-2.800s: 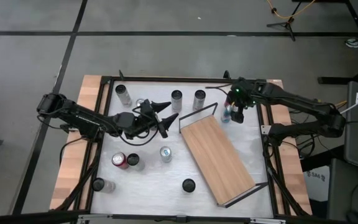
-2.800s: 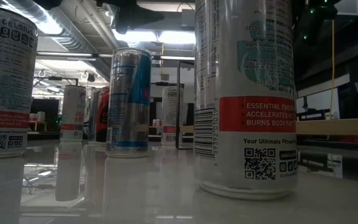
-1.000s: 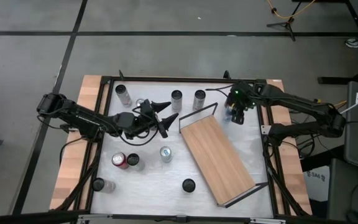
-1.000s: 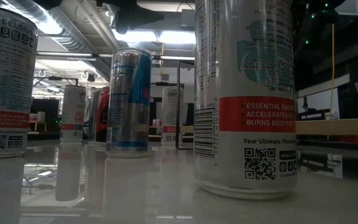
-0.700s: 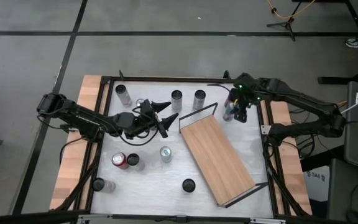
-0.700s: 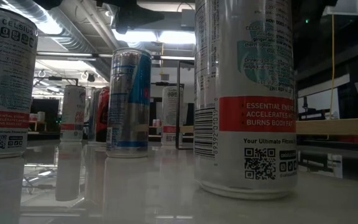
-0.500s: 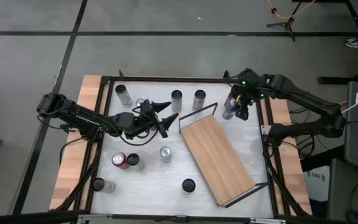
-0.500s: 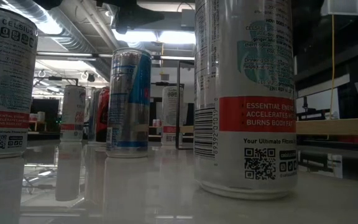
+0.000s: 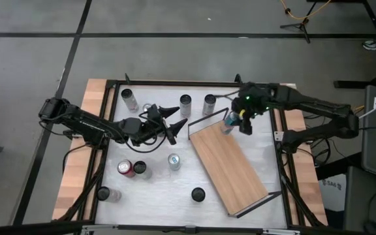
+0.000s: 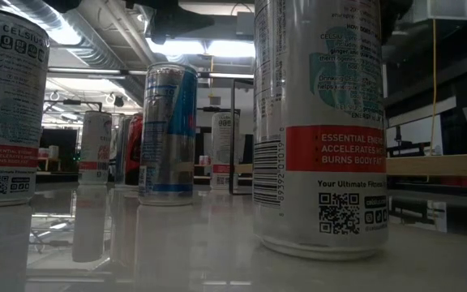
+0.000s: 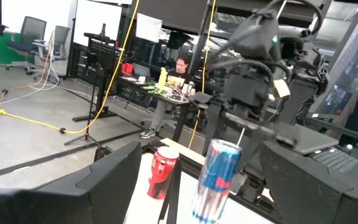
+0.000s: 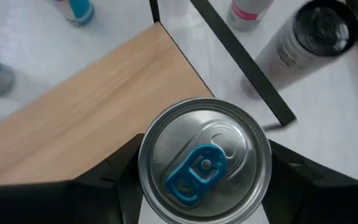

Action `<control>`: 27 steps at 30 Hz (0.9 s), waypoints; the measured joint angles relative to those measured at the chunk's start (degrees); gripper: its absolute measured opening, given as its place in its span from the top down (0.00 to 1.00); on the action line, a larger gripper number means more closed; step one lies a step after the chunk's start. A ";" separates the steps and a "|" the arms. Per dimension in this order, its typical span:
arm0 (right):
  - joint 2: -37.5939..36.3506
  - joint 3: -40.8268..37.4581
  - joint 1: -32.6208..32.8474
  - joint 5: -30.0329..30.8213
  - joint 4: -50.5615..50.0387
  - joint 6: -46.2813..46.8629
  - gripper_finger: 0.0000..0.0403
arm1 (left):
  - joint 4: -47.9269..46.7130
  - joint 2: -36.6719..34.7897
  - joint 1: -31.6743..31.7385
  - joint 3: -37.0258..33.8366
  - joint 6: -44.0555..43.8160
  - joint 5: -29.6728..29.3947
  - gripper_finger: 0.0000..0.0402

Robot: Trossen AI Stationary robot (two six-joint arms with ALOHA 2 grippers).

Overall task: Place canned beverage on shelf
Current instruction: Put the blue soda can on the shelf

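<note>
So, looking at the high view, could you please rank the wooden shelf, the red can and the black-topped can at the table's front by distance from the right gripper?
1. The long light-wood shelf, directly beneath the right gripper, which holds a blue-tabbed can over its far end.
2. The black-topped can, front centre.
3. The red can, across on the left side.

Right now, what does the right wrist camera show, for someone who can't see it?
The right end effector grips a silver can with a blue tab, seen from above, over the corner of the wooden shelf. A dark-topped can stands beyond the shelf's black rail.
</note>
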 joint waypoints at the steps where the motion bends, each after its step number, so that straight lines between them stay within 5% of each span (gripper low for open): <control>1: 0.85 0.00 0.66 0.85 0.69 -0.01 0.42 | 0.00 -0.02 0.00 0.00 0.00 -0.02 0.20; 13: 10.68 -0.02 1.52 6.23 1.47 -0.07 0.42 | 0.00 -0.02 0.00 0.00 0.00 0.00 0.20; 27: 11.88 0.00 1.52 7.36 4.21 -0.09 0.42 | 0.00 -0.02 0.00 0.00 0.00 0.00 0.20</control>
